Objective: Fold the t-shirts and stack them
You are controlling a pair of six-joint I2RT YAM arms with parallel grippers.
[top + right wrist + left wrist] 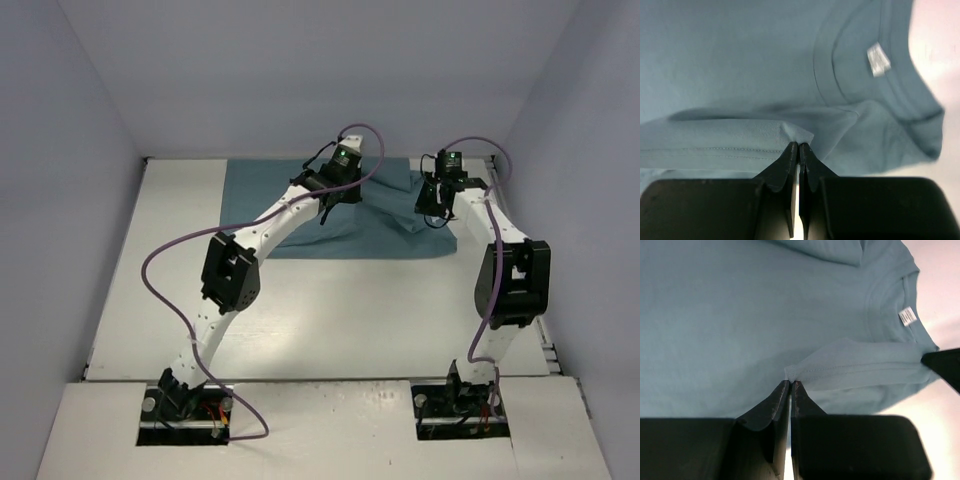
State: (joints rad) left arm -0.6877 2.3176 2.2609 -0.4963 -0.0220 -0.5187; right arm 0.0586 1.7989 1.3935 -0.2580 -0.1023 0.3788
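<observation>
Teal t-shirt [260, 185] lies flat across the far middle of the table [330, 320], its hemmed fold [860, 365] beside the collar [825, 70] running crosswise between the left gripper [790, 385] and right gripper [799, 146], each pinched shut on one end.

**Free room**
- White flat surface [330, 320]: bare across the near half and along the left edge, with an open lane between the two arms.

**Obstacles**
- Teal-blue cotton t-shirt [265, 205]: spread along the far edge, from left of centre to right of centre.
- White left arm [280, 225]: slants from the near edge to far centre.
- White right arm [510, 280]: stands by the right edge.
- Left gripper [790, 382] and right gripper [799, 145]: both pinched onto the cloth.
- Purple cable [150, 262]: loops out towards the left edge.
- Grey walls [60, 200]: close off the left, far and right edges.
</observation>
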